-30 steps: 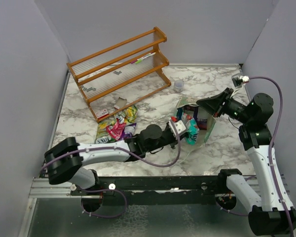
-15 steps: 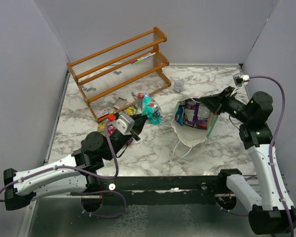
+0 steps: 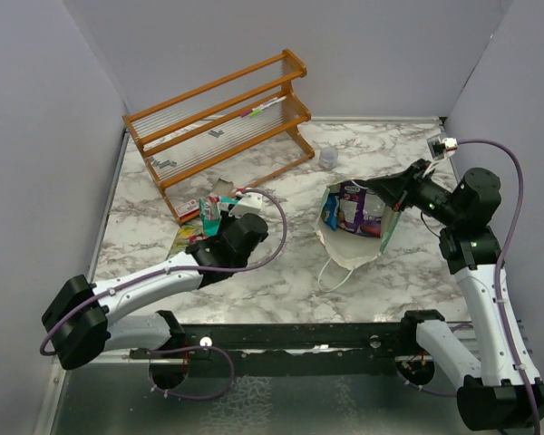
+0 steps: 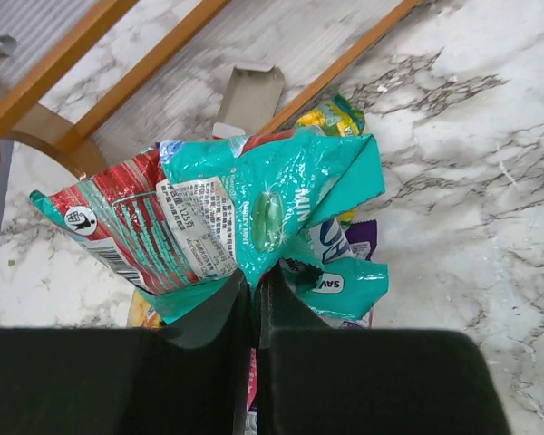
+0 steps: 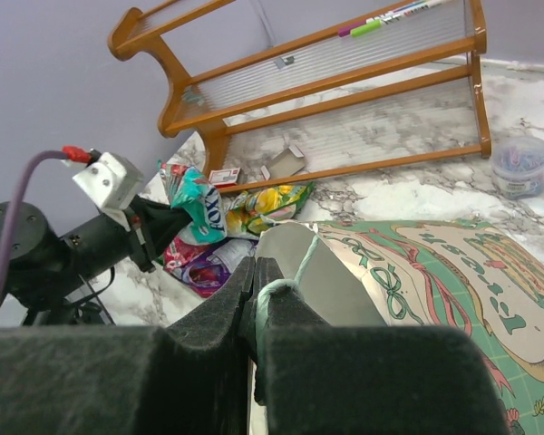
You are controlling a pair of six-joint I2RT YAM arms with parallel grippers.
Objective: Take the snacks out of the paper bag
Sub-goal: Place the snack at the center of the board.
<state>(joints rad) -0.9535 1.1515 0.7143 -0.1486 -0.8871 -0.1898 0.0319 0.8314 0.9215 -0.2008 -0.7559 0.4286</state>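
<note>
My left gripper [image 4: 256, 276] is shut on a teal packet [image 4: 272, 195] and holds it over the snack pile by the wooden rack. The packet is red-and-teal at one end. In the top view the left gripper [image 3: 219, 221] is left of the table's centre, with the teal packet [image 3: 210, 214] at its tip. A green-yellow packet [image 4: 340, 113] and a purple one [image 4: 361, 237] lie below. The mint-green paper bag [image 3: 352, 243] lies open at centre right with a purple packet [image 3: 357, 208] inside. My right gripper [image 5: 257, 272] is shut on the bag's string handle [image 5: 295, 272] at its rim.
The wooden rack [image 3: 218, 127] stands at the back left, with small white tags [image 3: 223, 188] and a red card [image 3: 189, 208] at its foot. A small grey cup [image 3: 328, 158] sits behind the bag. Grey walls close in the left, back and right sides.
My left arm pulled the teal packet out of the bag and carried it left, down to the pile by the rack. The right gripper and the bag stayed in place.
</note>
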